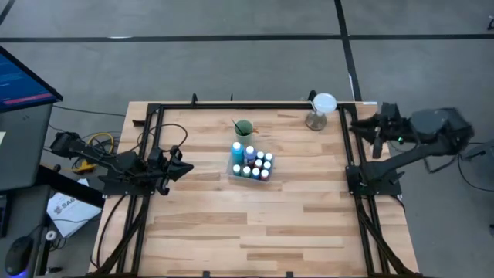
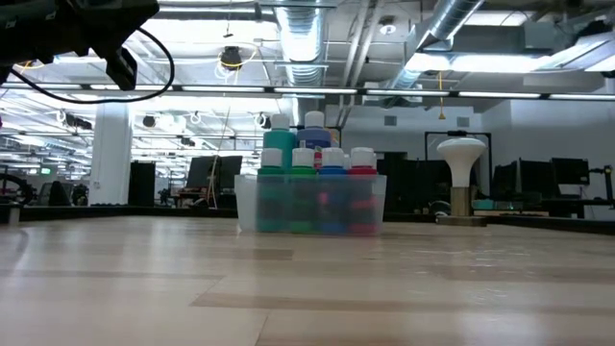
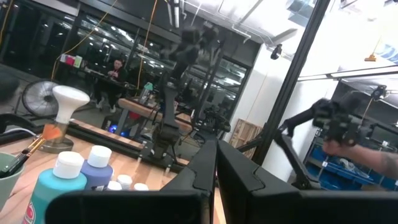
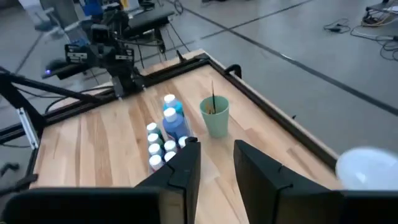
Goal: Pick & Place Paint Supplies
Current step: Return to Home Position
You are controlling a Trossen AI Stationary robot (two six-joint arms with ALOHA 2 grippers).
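At table centre: paint bottles [image 1: 252,162] upright in clear tray [image 2: 248,204], brushes [image 4: 212,93] in green cup [image 1: 244,128] just behind. Left gripper [image 1: 182,164] at left edge, jaws together; right gripper [image 1: 359,126] at far right corner, jaws apart. Risk: low arm sweep tips light cup, spills brushes.

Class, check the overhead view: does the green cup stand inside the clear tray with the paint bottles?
No: the green cup stands on the table just outside the clear tray of paint bottles.

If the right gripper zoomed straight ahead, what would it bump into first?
Probably the green cup with a brush in it; the right gripper points at it. Depth is hard to judge.
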